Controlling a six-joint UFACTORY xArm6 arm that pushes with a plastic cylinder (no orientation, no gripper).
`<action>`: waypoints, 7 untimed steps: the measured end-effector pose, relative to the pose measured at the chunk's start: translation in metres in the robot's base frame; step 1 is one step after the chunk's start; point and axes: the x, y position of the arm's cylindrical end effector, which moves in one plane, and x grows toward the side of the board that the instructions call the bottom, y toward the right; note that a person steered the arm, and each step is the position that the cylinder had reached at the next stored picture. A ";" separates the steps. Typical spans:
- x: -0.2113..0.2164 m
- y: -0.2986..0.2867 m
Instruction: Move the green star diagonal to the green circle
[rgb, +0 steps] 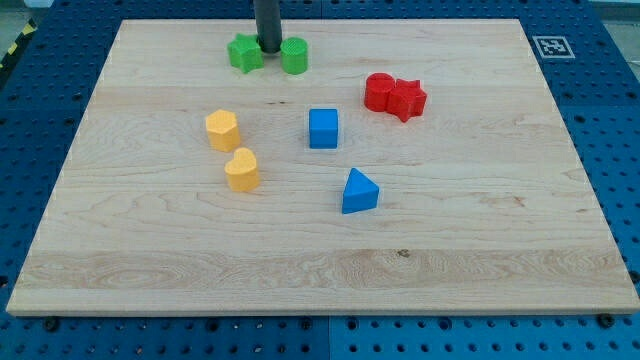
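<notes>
Near the counter's (480, 270) top edge: green star (244, 53), with my tip (269, 50) wedged just to its right, between it and the green circle (294, 56). No jaws on this rod, so nothing to report as released or clenched. Further right of the green star and slightly lower: 2 red blocks (394, 95) touching. Below the green star: 2 yellow blocks (232, 150), blue cube (323, 128), blue triangle (359, 192).

dark rod upright, my tip (269, 50) down
</notes>
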 end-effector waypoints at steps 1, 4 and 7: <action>-0.005 -0.010; 0.043 -0.049; 0.069 -0.047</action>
